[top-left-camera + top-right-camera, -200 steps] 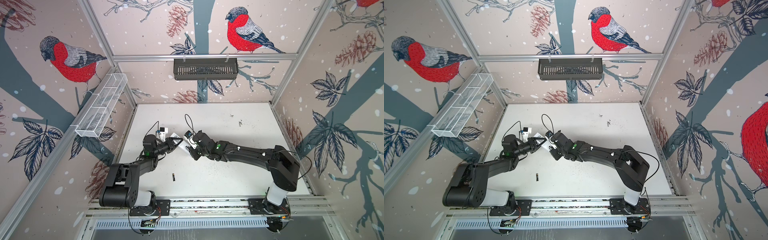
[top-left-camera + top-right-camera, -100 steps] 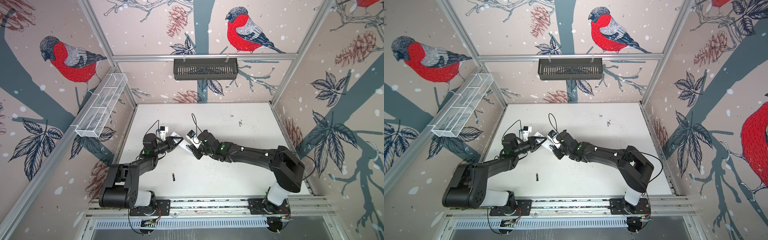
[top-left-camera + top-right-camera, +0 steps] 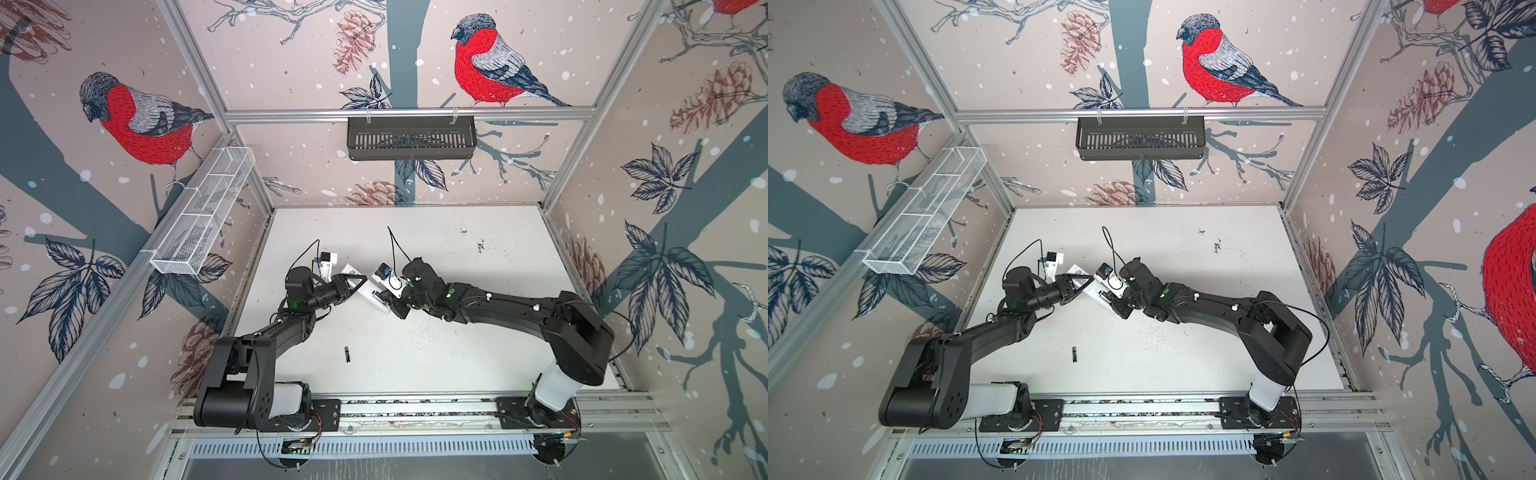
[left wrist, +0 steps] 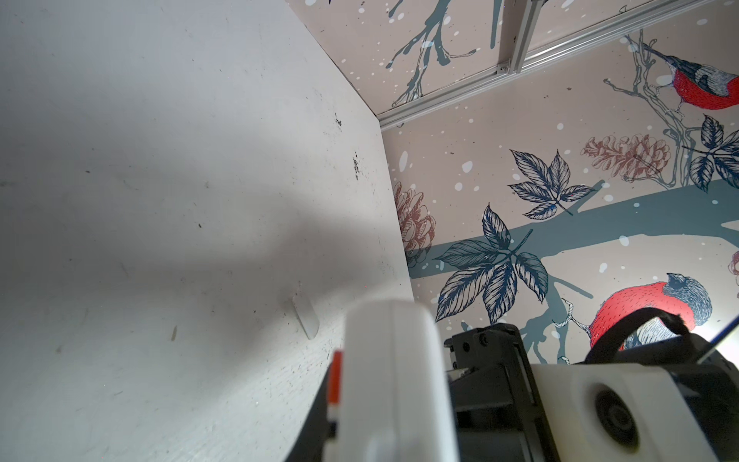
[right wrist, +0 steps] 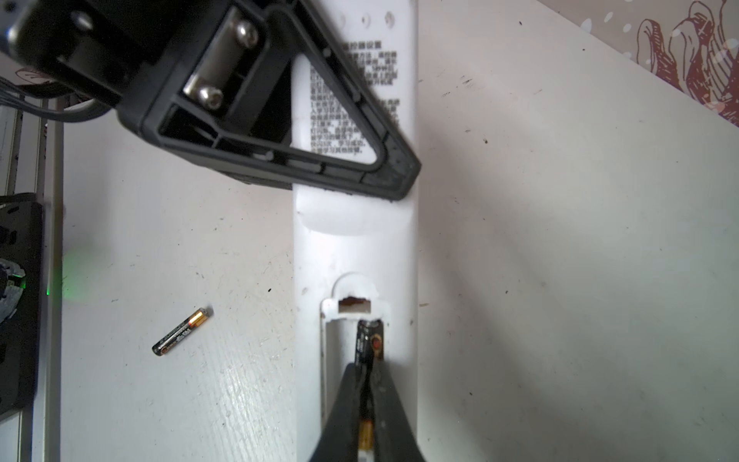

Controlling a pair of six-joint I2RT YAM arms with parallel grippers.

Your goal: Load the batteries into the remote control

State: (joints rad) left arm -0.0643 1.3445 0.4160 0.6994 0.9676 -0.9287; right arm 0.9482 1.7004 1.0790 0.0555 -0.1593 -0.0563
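Seating one battery [image 5: 364, 340] in the remote control's [image 5: 356, 248] bay, right claw [image 5: 366, 400] clenched on it; left claw [image 3: 357, 283] grips the remote; second battery [image 3: 347, 355] lies on bench [image 3: 457, 340], lower centre.

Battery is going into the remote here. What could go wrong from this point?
1. The right gripper pinches a battery in the open compartment. It sits off to one side, so it may not seat, or may pop out on release.
2. The left gripper clamps the remote only near its other end, so pushing could lever it loose.
3. The spare battery lies loose on the table and might roll.
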